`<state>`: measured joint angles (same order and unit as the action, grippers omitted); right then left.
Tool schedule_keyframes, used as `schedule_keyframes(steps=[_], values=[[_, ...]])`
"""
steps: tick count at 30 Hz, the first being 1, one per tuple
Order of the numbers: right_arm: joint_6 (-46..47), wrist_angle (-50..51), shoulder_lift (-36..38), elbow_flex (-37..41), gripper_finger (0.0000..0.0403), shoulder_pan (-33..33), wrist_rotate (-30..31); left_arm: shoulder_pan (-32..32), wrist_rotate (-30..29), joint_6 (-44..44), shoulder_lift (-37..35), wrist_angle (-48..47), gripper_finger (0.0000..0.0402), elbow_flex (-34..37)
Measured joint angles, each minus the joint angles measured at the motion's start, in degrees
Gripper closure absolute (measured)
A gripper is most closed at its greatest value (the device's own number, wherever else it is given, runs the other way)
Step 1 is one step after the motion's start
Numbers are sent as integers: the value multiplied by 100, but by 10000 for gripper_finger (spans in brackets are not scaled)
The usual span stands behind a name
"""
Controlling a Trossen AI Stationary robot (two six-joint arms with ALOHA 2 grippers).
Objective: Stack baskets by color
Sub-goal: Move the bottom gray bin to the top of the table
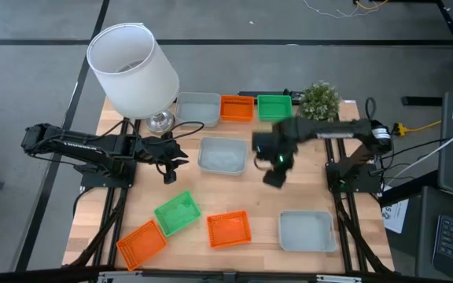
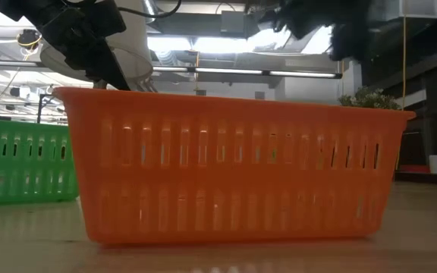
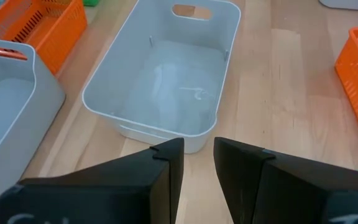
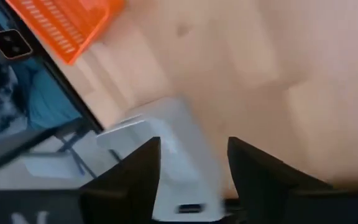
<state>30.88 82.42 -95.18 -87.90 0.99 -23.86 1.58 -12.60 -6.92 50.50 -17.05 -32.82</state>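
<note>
From above, the left end effector (image 1: 169, 163) hangs at the bench's (image 1: 317, 189) nine o'clock, empty, its fingers slightly parted, aimed at the centre grey basket (image 1: 222, 154). Its wrist view shows that basket ahead of the fingers (image 3: 166, 171), its handle slot on the far rim. The lampshade (image 1: 132, 69) stands at ten o'clock, over the arm's reach.

At twelve o'clock, a grey basket (image 1: 198, 108), an orange basket (image 1: 237, 108) and a green basket (image 1: 274, 105) sit in a row, with a plant (image 1: 320, 100) at one o'clock.

Along six o'clock lie an orange basket (image 1: 141, 242), a green basket (image 1: 178, 213), another orange basket (image 1: 229, 229) and a grey basket (image 1: 307, 229). The low view is partly blocked by that orange basket (image 2: 230, 174), hiding much of what lies behind.

The right end effector (image 1: 274, 170) hovers open and empty just right of centre; its wrist view shows a grey basket (image 4: 166, 149) below its fingers (image 4: 135, 168).
</note>
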Motion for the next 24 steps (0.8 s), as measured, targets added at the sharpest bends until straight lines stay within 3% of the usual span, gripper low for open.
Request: schedule_keyframes(steps=[7, 12, 18, 24], values=[[2326, -336, 142, 691, 218, 1680, -464, -2, 0, 2, 0, -1, 321, 0], [3485, -1511, 146, 1170, 218, 2472, -470, -2, 0, 2, 1, -2, 321, 0], [4276, -3093, 107, 2020, 218, 2887, -45, -1, 1, 0, 1, -3, 321, 0], [4411, -3005, 107, 2852, 218, 2929, 238, -1, 2, 2, 2, -8, 321, 0]])
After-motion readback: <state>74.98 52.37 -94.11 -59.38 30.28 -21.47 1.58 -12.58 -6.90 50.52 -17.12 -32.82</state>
